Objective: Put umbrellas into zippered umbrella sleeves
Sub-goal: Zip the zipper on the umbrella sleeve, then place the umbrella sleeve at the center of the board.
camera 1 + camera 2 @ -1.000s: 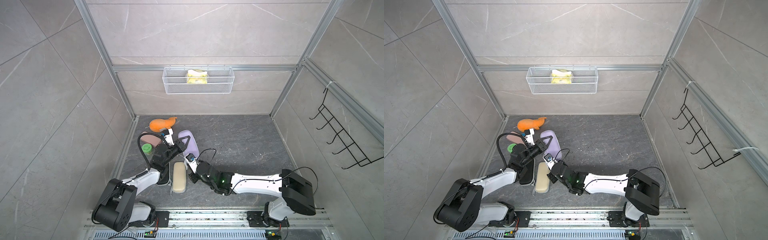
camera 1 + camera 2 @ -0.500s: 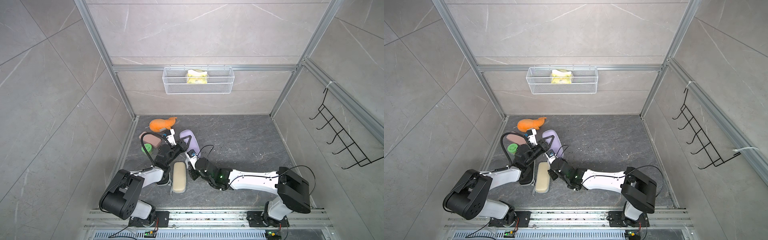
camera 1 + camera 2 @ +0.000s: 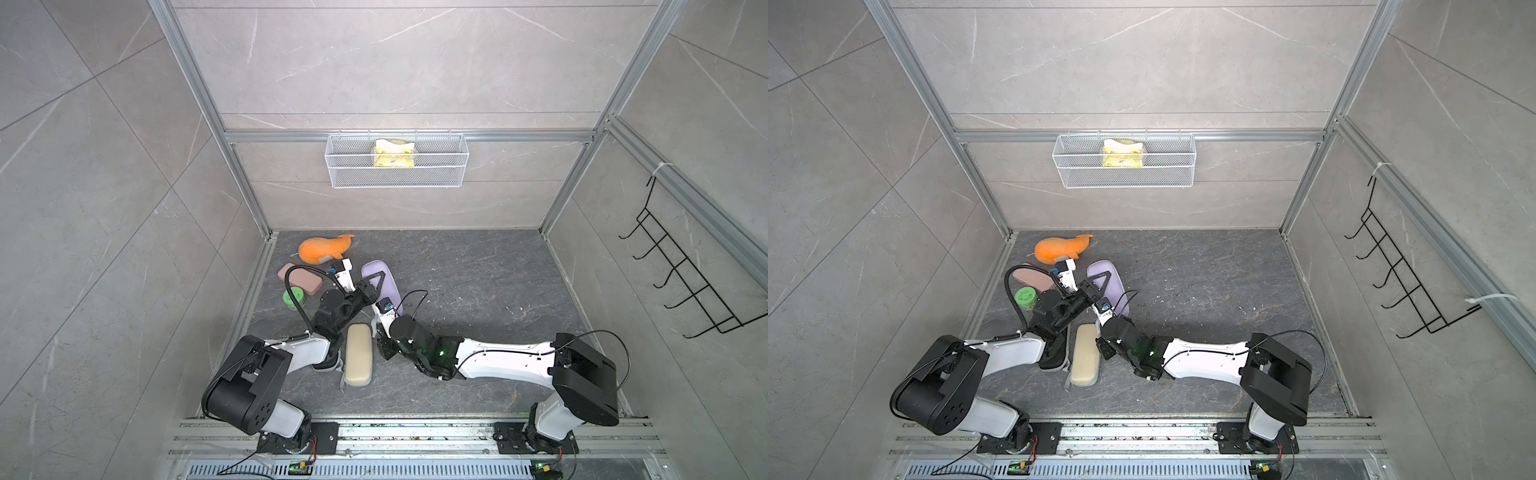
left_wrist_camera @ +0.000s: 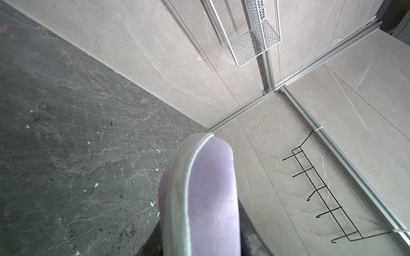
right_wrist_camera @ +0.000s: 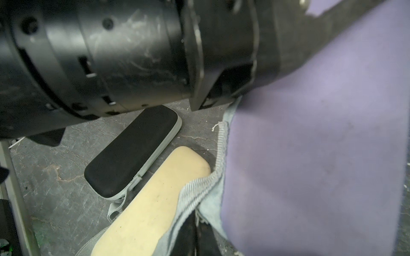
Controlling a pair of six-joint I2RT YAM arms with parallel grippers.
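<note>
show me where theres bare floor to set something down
Biggest bare patch: the floor between the lavender sleeve, back wall, right wall and right arm. A thinner strip lies between the cream sleeve and the front rail. Crowded: left side, around the orange whale, pink case and green lid.

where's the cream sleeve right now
In both top views the cream sleeve lies flat on the floor, left of centre, right beside the black sleeve.

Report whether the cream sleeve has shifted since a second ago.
No. In a top view the cream sleeve lies just as far from the front base rail as before.
</note>
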